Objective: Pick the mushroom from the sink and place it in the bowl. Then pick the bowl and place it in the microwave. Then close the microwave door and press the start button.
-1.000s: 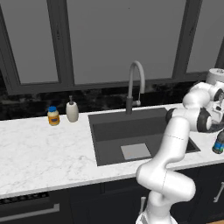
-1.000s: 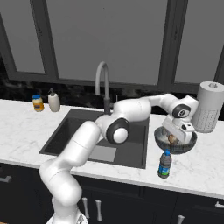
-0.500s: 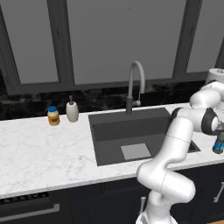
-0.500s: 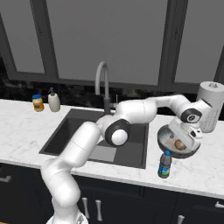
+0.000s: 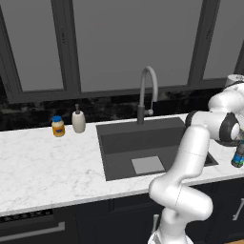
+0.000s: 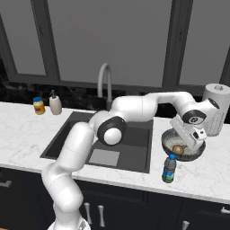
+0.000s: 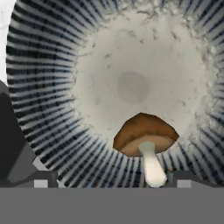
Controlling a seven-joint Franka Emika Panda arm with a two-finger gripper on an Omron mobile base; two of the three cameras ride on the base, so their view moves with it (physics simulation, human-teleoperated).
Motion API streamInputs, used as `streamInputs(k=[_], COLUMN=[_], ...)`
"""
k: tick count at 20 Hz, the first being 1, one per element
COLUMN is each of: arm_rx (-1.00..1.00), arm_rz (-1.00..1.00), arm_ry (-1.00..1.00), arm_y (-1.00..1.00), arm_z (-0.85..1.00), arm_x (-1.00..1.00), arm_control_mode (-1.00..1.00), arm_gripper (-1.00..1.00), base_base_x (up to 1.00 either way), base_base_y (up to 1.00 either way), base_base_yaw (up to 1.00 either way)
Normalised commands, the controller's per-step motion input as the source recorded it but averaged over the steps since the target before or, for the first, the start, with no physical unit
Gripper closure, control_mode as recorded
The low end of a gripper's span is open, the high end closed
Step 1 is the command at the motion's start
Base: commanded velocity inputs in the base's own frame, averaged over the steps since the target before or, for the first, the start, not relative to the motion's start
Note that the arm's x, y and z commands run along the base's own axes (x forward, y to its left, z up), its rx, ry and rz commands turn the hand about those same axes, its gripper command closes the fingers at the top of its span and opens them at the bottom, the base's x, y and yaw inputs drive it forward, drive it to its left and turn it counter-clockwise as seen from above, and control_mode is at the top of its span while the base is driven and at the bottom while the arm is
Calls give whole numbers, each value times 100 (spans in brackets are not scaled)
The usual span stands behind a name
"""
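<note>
The mushroom (image 7: 145, 139), brown-capped with a pale stem, lies on its side on the creamy floor of the bowl (image 7: 131, 65). My gripper (image 7: 112, 180) hovers just above it, open, with its dark fingertips (image 7: 42, 179) set wide on either side and touching nothing. In the right base view the grey speckled bowl (image 6: 168, 137) stands on the counter right of the sink (image 6: 134, 146), with the mushroom (image 6: 179, 149) inside and my gripper (image 6: 192, 143) tilted over its rim. The sink (image 5: 143, 143) basin holds nothing. The microwave and its door are out of view.
A blue-capped water bottle (image 6: 169, 169) stands at the counter's front edge just before the bowl. A paper towel roll (image 6: 216, 110) rises behind the bowl. The curved faucet (image 6: 105, 85) arches over the sink. A yellow jar (image 5: 58, 127) and soap dispenser (image 5: 78, 121) stand far left.
The jaws are open wide above the mushroom, which still lies free in the bowl. The hand shifted slightly right over the bowl.
</note>
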Motion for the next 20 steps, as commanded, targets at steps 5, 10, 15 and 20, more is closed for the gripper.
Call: streamInputs(k=[5, 10, 15, 20], arm_rx=[0, 0, 0, 0], arm_rz=[0, 0, -2, -9], arm_ry=[-1, -9, -4, -3], arm_y=[10, -4, -19, -53], arm_z=[-2, 43, 44, 3], arm_x=[13, -20, -32, -48], arm_control_mode=[-100, -100, -100, -100], arm_gripper=[-100, -100, -100, -100], base_base_x=[0, 0, 0, 0], base_base_y=[0, 0, 0, 0], base_base_yaw=[0, 0, 0, 0])
